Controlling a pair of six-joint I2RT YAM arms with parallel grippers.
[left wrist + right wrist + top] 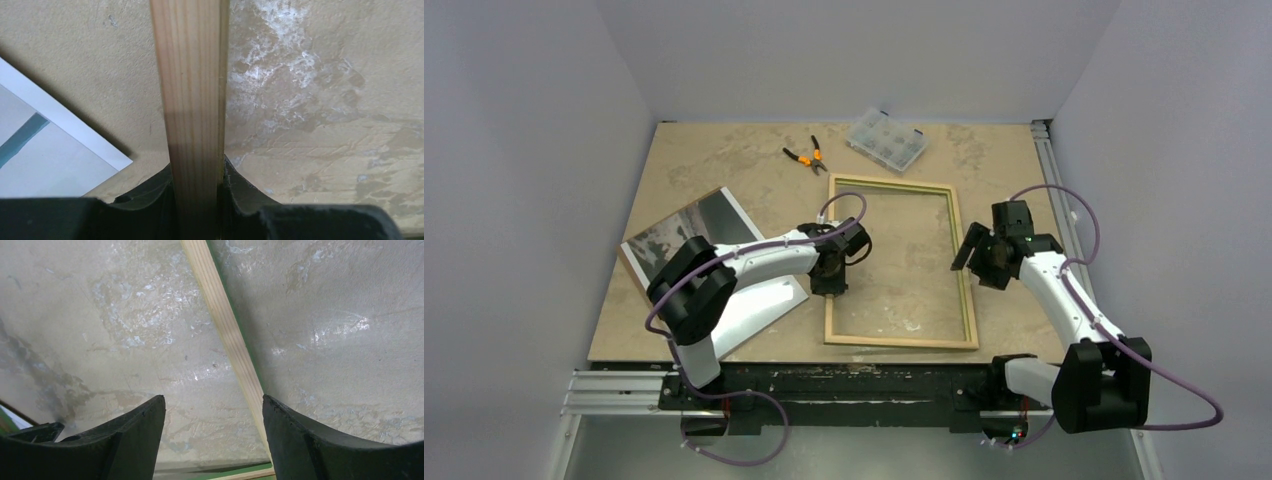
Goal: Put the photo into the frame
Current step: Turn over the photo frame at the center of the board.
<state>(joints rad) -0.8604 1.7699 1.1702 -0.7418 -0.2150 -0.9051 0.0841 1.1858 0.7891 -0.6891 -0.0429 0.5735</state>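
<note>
1. Desk [724,160]: frame [902,340] is in the middle, left side slightly raised, wood back up.
2. Photo [692,222] is face up, left of frame; a swinging frame could drag it.
3. Left gripper [831,275] is clamped on frame's left side; a one-sided lift may twist it.
4. Right gripper [980,255] is apart above frame's right side.

The frame [902,340] lies pale wood side up on the bench [724,160]. The left pincer [830,276] sits on the frame's left rail, and the right pincer [973,260] is at its right rail. The photo [688,224] lies left of the frame. Beyond the frame are pliers [805,155] and a clear box [886,140].

Frame [890,181] interior open; L arm [764,262] overhangs photo [694,225].
</note>
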